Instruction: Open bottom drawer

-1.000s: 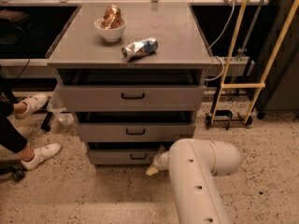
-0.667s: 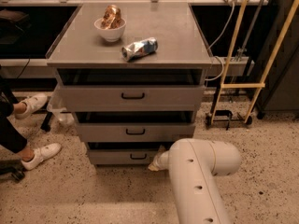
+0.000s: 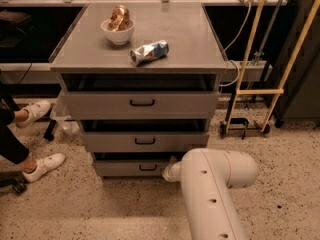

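The bottom drawer point(image 3: 120, 168) is the lowest grey front of the cabinet, with a small black loop handle point(image 3: 147, 168) at its centre. A dark gap shows above its front panel. My white arm point(image 3: 212, 194) comes in from the lower right. My gripper point(image 3: 169, 172) is at the right end of the bottom drawer's front, just right of the handle and low near the floor. The arm's thick end hides most of it. The middle drawer point(image 3: 145, 141) and the tall top drawer point(image 3: 142, 104) sit above.
On the cabinet top stand a white bowl of food point(image 3: 118, 26) and a crushed can point(image 3: 149, 52). A person's legs and white shoes point(image 3: 44, 165) are at the left. A yellow-framed cart point(image 3: 255, 91) stands to the right on the speckled floor.
My gripper has been closing at the right end of the bottom drawer's front. The drawers look unchanged.
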Robot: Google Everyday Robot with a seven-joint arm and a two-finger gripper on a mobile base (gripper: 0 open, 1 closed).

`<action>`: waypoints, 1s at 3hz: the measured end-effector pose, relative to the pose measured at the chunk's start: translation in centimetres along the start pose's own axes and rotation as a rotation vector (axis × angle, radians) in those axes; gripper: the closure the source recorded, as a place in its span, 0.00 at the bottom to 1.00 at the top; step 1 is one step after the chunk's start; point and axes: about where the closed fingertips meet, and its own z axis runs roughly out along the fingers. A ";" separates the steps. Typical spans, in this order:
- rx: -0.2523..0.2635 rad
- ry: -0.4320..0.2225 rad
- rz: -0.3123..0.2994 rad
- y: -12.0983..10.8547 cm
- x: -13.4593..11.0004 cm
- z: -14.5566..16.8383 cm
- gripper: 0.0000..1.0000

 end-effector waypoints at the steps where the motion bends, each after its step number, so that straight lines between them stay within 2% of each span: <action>1: 0.000 0.000 0.000 0.0 0.0 0.0 1.00; 2: 0.000 0.000 0.000 -0.1 -0.3 -0.4 1.00; 3: -0.027 0.012 -0.024 0.8 1.0 -1.2 1.00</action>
